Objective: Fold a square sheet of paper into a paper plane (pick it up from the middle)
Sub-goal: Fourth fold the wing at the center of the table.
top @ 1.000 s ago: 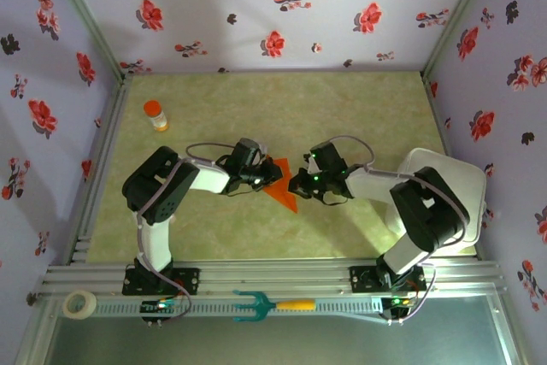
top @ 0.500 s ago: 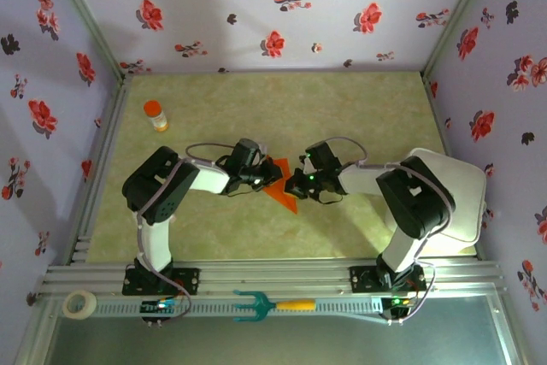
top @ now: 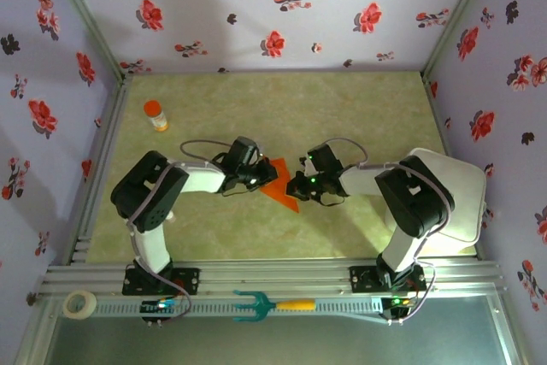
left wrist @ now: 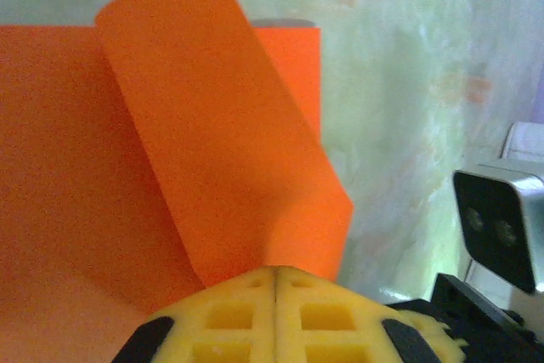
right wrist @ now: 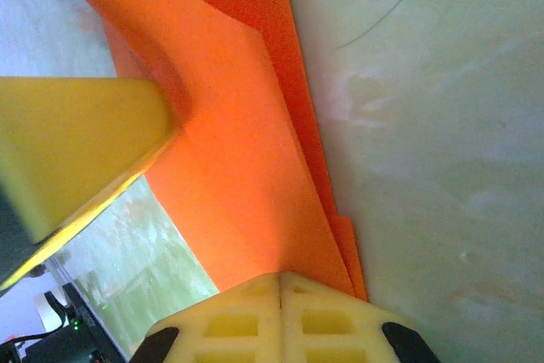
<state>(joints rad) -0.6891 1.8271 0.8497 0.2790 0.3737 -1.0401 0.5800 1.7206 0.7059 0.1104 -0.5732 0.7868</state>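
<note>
I judge us partway through: the paper (top: 281, 191), at table centre, is already creased into a layered triangle with its point toward 5 o'clock, but there is no narrow dart and no wings yet. My left gripper (left wrist: 276, 276), at the paper's 9 o'clock, has its fingers pressed together, pinching a raised flap. My right gripper (right wrist: 280, 280), at 3 o'clock, is likewise pressed together on the layers' stacked edge.
</note>
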